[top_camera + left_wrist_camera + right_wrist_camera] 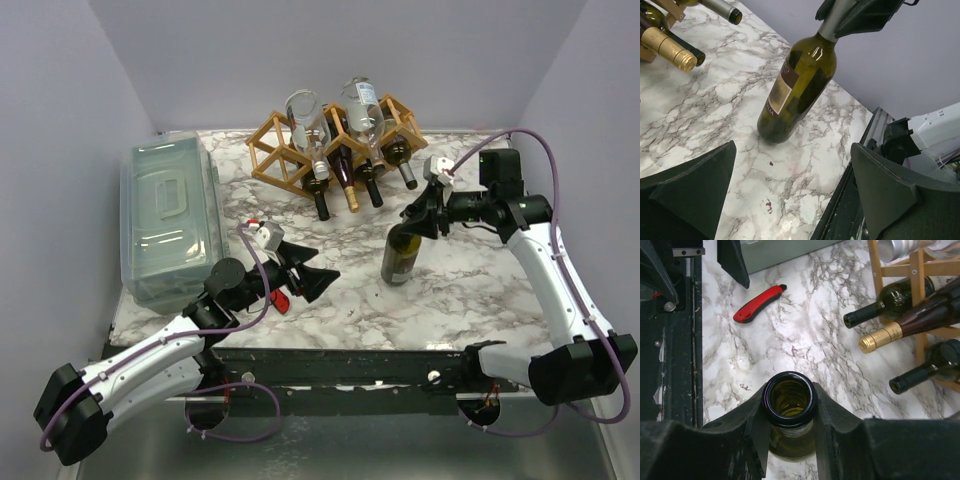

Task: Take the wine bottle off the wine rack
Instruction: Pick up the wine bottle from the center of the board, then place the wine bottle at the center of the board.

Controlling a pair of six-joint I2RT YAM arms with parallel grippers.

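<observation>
The right gripper (pixel 790 410) is clamped on the neck of the wine bottle (pixel 402 255), which hangs with its base just off the marble table (pixel 470 290), out of the rack. In the top view the wine rack (pixel 283 150) lies at 11 o'clock from the bottle, well apart, with several other bottles (pixel 372 185) slotted in its cells. At 8 o'clock the left gripper (pixel 318 280) hangs with jaws spread wide and bare, a red box cutter (pixel 759 303) near it. A clear lidded bin (pixel 170 215) sits at 9 o'clock
</observation>
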